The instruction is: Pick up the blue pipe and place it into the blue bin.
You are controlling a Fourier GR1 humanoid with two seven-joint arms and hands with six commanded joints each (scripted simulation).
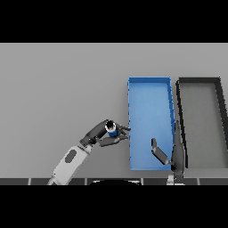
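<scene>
Left hand (pixel 103 136) fingers curled round blue pipe (pixel 111 130), short, probably light and rigid; mid-body grip suits. Right hand (pixel 171 153) fingers straight over blue bin (pixel 149 84).

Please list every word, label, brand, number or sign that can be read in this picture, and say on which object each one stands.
None: no readable text shows anywhere.
The blue pipe, held in the left hand, shows no marking.
The blue bin and the dark bin beside it are plain.
The right hand and the grey table carry no writing.
</scene>
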